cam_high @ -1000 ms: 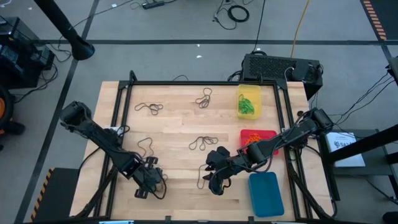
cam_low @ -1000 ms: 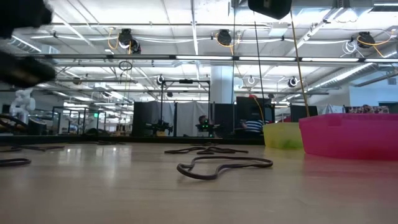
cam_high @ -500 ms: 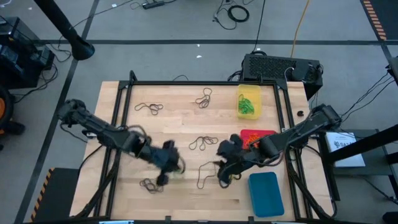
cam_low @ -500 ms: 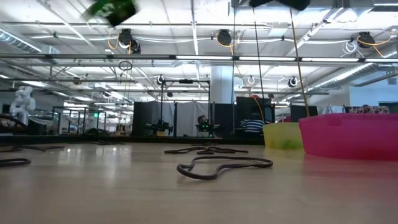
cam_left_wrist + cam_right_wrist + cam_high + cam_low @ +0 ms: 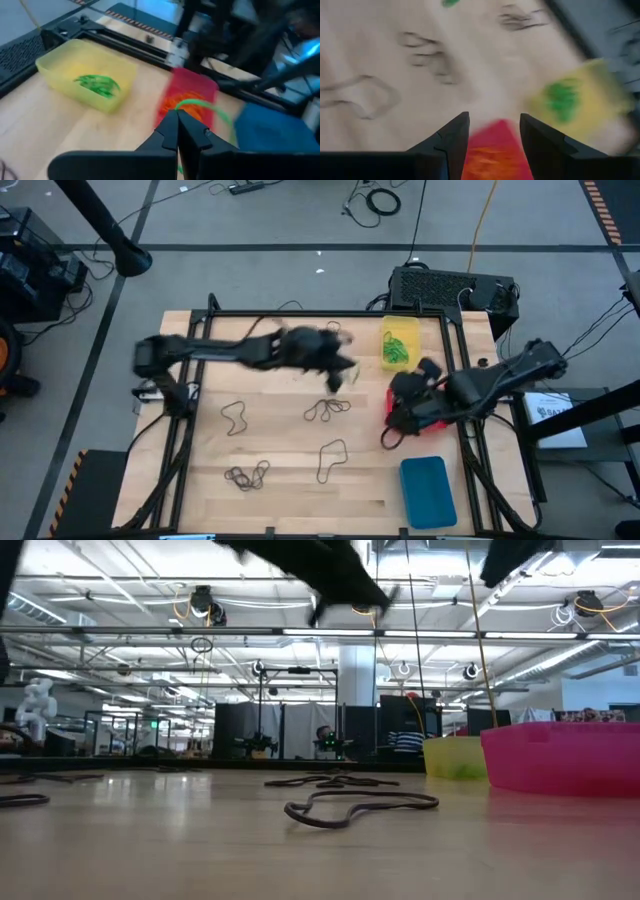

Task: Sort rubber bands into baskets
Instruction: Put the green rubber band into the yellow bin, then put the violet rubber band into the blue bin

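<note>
Three baskets sit along the table's three-o'clock side: the yellow basket (image 5: pixel 400 343) toward twelve with green bands inside, the red basket (image 5: pixel 414 405) below it holding orange ones, and the blue basket (image 5: pixel 428 491) toward five o'clock. The yellow and blue baskets run their long axes from twelve to six, the red one from three to nine. Behind the yellow one, off the table's far edge, stands a black box (image 5: pixel 452 288) with cables.

Dark rubber bands (image 5: pixel 327 409) lie loose on the wood table (image 5: pixel 280 380): a tangle near the centre, a single loop (image 5: pixel 331 459) at six o'clock of it lying lengthwise twelve to six, a cluster (image 5: pixel 247 474) toward seven, another loop (image 5: pixel 235 417) toward nine, and a bunch (image 5: pixel 331 335) near twelve.

The left gripper (image 5: pixel 338 368) reaches across the table's far half, just at nine o'clock of the yellow basket, above the central tangle; its fingers are pressed together, pinching a green band (image 5: pixel 204 107) that dangles as a thin loop.

The right gripper (image 5: pixel 398 395) hovers at the red basket's nine-o'clock edge with its fingers (image 5: pixel 451 135) spread apart, and nothing shows between them.
</note>
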Controlling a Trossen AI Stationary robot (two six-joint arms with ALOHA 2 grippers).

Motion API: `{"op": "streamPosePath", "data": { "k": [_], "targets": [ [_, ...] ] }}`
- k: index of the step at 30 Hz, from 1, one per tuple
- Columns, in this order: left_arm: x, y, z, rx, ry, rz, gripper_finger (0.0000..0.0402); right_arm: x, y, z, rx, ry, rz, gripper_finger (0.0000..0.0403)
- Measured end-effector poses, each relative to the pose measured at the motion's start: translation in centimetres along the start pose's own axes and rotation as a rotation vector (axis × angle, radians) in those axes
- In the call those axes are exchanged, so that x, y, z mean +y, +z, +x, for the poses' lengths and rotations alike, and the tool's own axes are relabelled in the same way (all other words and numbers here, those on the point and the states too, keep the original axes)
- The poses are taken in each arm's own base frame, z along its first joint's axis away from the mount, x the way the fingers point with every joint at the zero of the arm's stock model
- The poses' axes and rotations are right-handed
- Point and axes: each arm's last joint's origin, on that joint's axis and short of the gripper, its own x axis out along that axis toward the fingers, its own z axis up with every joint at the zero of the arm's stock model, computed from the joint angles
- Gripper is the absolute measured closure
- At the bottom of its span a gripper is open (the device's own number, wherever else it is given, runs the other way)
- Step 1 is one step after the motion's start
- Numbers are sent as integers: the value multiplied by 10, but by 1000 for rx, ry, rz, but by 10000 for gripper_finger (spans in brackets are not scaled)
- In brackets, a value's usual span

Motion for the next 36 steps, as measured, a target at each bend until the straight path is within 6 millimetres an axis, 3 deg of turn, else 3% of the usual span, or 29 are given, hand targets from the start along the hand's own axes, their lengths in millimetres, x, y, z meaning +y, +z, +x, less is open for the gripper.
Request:
{"op": "streamPosePath", "data": {
  "k": [3,7,10,14,19,23,27,36],
  "targets": [
    [31,14,47,-11,6,-39,401,-29,-1,-11,-34,-95,-64,234],
    [66,24,104,-12,7,-123,401,-67,-6,-21,-90,-97,-83,234],
    [89,28,137,-25,2,-194,401,-95,-17,-24,-138,-81,-71,234],
    [113,23,167,-22,12,-313,401,-120,-33,-22,-215,23,-18,234],
    [133,15,185,-29,35,-379,401,-126,-45,-13,-324,243,-23,234],
    [150,8,191,-28,58,-479,399,-123,-47,1,-370,284,-21,234],
    [152,6,192,-26,68,-476,377,-120,-47,12,-348,271,24,234],
    [154,6,192,-28,71,-476,300,-119,-41,11,-385,289,109,234]
  ]
}}
